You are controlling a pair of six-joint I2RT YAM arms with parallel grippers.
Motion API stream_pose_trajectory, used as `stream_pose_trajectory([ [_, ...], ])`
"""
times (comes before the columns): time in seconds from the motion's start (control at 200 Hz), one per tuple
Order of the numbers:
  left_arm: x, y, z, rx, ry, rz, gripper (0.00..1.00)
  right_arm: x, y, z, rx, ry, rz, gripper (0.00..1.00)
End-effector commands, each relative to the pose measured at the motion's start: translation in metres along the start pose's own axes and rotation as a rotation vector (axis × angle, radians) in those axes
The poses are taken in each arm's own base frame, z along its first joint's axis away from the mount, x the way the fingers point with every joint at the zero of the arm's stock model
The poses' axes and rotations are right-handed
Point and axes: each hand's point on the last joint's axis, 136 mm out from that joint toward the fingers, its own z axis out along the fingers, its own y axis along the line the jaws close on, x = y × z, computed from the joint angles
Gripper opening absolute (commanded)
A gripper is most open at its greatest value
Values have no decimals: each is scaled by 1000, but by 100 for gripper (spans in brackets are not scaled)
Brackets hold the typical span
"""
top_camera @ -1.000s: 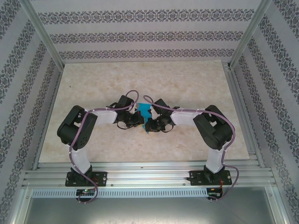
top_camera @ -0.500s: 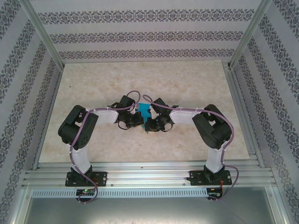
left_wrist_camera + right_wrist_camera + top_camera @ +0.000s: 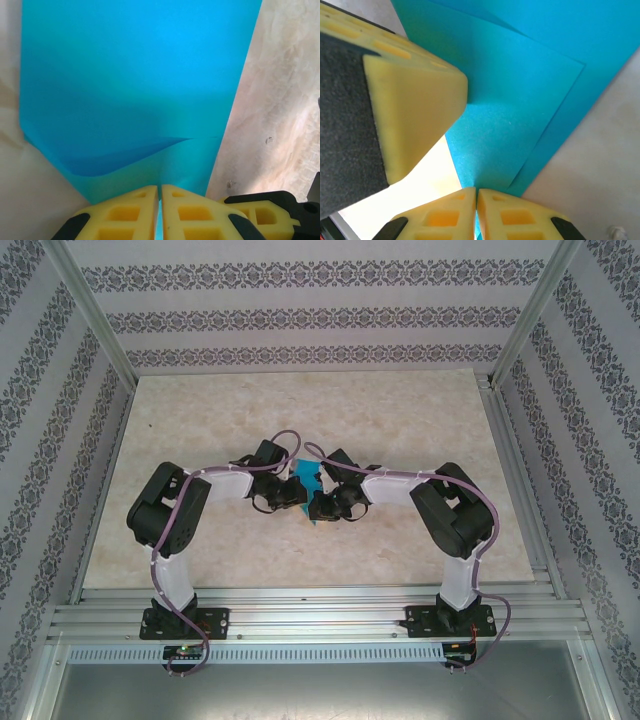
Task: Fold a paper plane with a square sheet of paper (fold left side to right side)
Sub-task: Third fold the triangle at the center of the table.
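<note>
A beige, marble-patterned tabletop (image 3: 400,420) lies inside white wallpapered walls with grey ornamental bands (image 3: 300,300) at the back and both sides. Two silver aluminium posts (image 3: 90,310) (image 3: 535,310) slant up from its far corners. Ribbed aluminium rails (image 3: 320,620) run along its near edge, with a plain grey metal sheet (image 3: 320,690) just below them. From the left wrist, the veined tabletop (image 3: 285,100) carries a small dark speck (image 3: 269,140).

Counter (image 3: 400,410): pale beige, marbled, approx rectangular, w/ aluminium rails (image 3: 300,615) along near edge & both sides. The square sheet of paper (image 3: 308,480), teal-blue & partly folded, is over the counter's centre; can't tell if it rests flat on it. Left wrist view: bare counter on 2 sides of the sheet.
</note>
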Motion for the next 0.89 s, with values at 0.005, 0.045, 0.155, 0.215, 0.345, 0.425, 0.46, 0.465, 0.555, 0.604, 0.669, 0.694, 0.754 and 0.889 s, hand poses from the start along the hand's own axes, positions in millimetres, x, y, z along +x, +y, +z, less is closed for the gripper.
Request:
stream_pose_trajectory([
  [0.005, -31, 39, -4, -125, -96, -9, 14, 56, -70, 22, 262, 165, 87, 13],
  [0.045, -33, 39, -5, -124, -101, -9, 14, 56, -71, 22, 264, 166, 87, 13],
  [0.155, -41, 43, -9, -129, -115, -13, 14, 58, -71, 23, 267, 171, 89, 13],
  [0.215, -46, 43, -12, -128, -121, -14, 15, 58, -71, 23, 269, 171, 88, 12],
  [0.345, -56, 48, -19, -143, -139, -10, 15, 58, -71, 23, 265, 174, 88, 12],
  [0.425, -61, 54, -22, -148, -148, -17, 15, 57, -71, 23, 264, 172, 89, 13],
  [0.46, -63, 57, -24, -150, -152, -21, 15, 57, -70, 23, 263, 171, 87, 13],
  [0.465, -63, 57, -24, -150, -152, -22, 15, 57, -71, 23, 263, 172, 88, 13],
  [0.555, -71, 63, -29, -156, -164, -24, 16, 57, -71, 23, 262, 175, 87, 13],
  [0.604, -75, 67, -32, -158, -165, -29, 16, 57, -70, 23, 262, 175, 88, 13],
  [0.669, -82, 70, -35, -154, -171, -32, 16, 56, -69, 23, 259, 173, 86, 13],
  [0.694, -85, 70, -37, -152, -176, -30, 16, 57, -70, 23, 260, 174, 87, 12],
  [0.754, -90, 68, -43, -148, -185, -22, 16, 55, -69, 23, 255, 171, 88, 13],
  [0.889, -94, 46, -65, -101, -226, 21, 17, 53, -67, 23, 244, 167, 88, 13],
])
